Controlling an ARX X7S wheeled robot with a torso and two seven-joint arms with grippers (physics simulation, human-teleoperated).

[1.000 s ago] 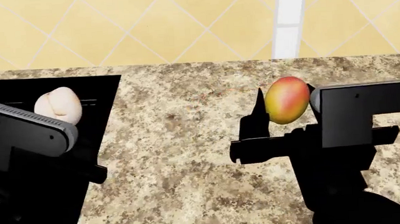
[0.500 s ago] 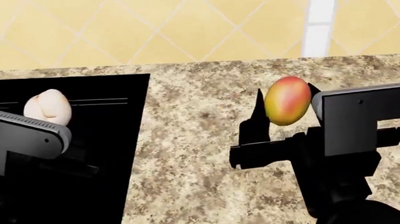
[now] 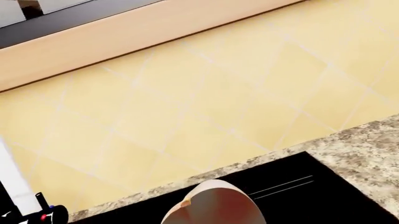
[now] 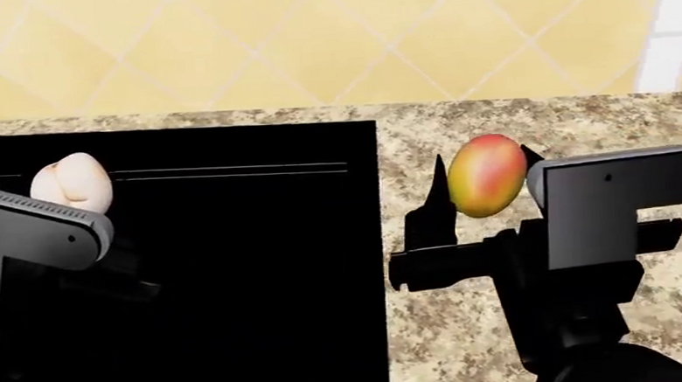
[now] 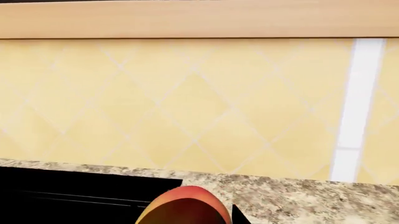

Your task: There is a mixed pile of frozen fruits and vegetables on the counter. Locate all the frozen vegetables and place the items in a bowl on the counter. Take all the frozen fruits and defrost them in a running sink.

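Currently carrying | right gripper (image 4: 484,179) closed around mango (image 4: 486,174), centre-right of frame above counter (image 4: 465,324) | left gripper (image 4: 67,201) holds a pale peach (image 4: 71,184), upper left, though we cannot see its fingers | neither sink nor bowl in view; we judge both fruits undelivered

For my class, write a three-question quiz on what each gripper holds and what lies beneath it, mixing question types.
1. True or false: the right gripper is shut on the mango.
2. The pale peach in the left gripper hangs over: A) the granite counter B) the black surface C) a bowl
3. Fill in: the wall behind the counter is covered in ____ tiles.

Key: 1 true; 2 B; 3 yellow.
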